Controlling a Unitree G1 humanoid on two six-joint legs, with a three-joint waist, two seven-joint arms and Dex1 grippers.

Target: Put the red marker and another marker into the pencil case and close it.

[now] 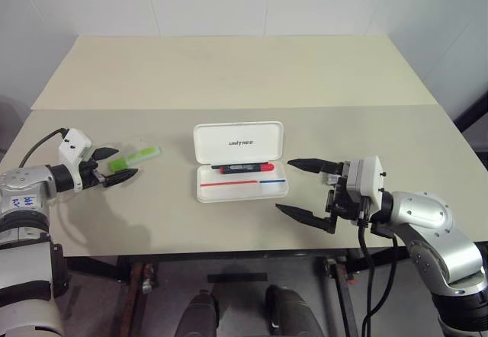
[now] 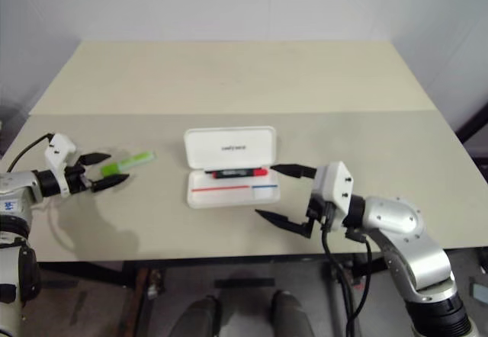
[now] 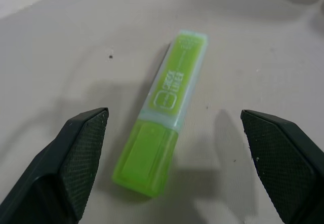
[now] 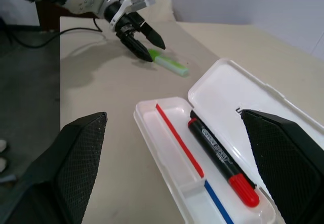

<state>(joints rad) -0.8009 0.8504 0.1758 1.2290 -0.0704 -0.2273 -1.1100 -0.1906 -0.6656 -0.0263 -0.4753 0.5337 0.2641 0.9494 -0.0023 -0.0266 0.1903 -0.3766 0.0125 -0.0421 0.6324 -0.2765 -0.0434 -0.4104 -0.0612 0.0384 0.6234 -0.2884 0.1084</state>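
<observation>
Both grippers stand wide open: the left gripper (image 1: pixel 113 164) at the head view's left edge, fingertips flanking the green marker's (image 1: pixel 136 155) near end without gripping it. Its wrist view reveals printed lettering on that marker. Right gripper (image 1: pixel 305 190) hovers lower right, beside the open pencil case (image 1: pixel 242 193); its wrist view shows the red marker (image 4: pixel 223 162) inside, along the hinge.

Lid of the pencil case (image 1: pixel 238 142): dark printed logo "UNITREE", one line, centred on the inner face of the open lid.

Green marker (image 3: pixel 164 113): embossed square symbol and two short lines of lettering on the barrel; not legible.

Red marker (image 4: pixel 221 162): white print along the black barrel; not legible.

Label on the left arm (image 1: pixel 23 201): blue handwritten marks; not legible.
</observation>
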